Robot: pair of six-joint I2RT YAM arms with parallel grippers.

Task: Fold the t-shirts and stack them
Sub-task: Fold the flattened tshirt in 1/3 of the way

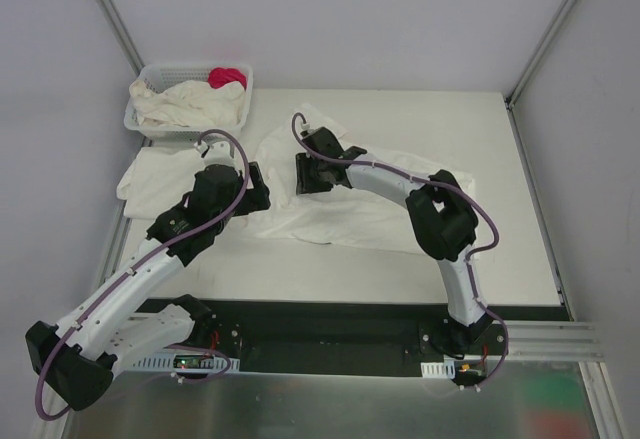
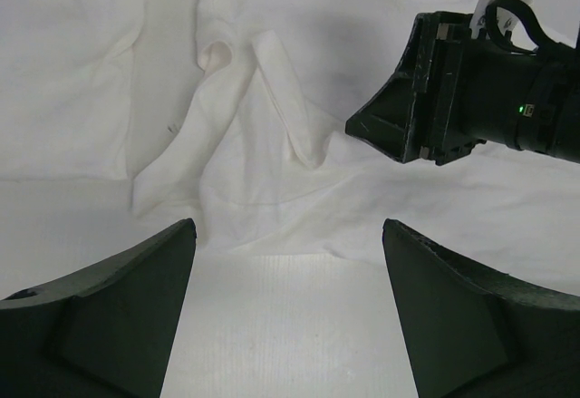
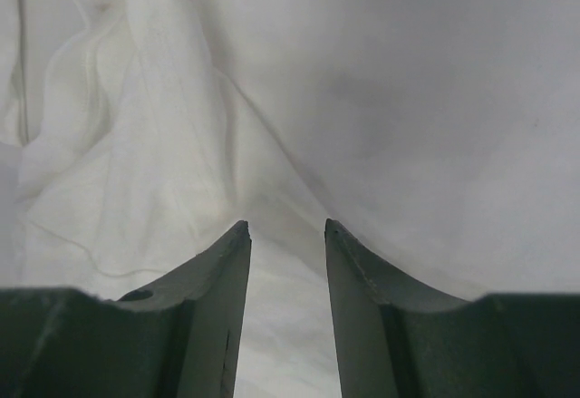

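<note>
A white t-shirt (image 1: 340, 209) lies crumpled and spread across the middle of the table. My right gripper (image 1: 300, 174) is low over its left part. In the right wrist view its fingers stand a little apart, open (image 3: 286, 226), with a soft ridge of the shirt (image 3: 163, 144) running into the gap. My left gripper (image 1: 262, 187) is just left of it, wide open (image 2: 288, 228) over bare table at the shirt's edge (image 2: 272, 144). A second t-shirt (image 1: 150, 171) lies flat at the far left. Another t-shirt (image 1: 190, 107) is heaped in the basket.
The white lattice basket (image 1: 150, 67) stands at the back left with a pink-red cloth (image 1: 227, 77) in it. The right gripper's black body (image 2: 453, 99) shows close ahead in the left wrist view. White walls and metal posts enclose the table.
</note>
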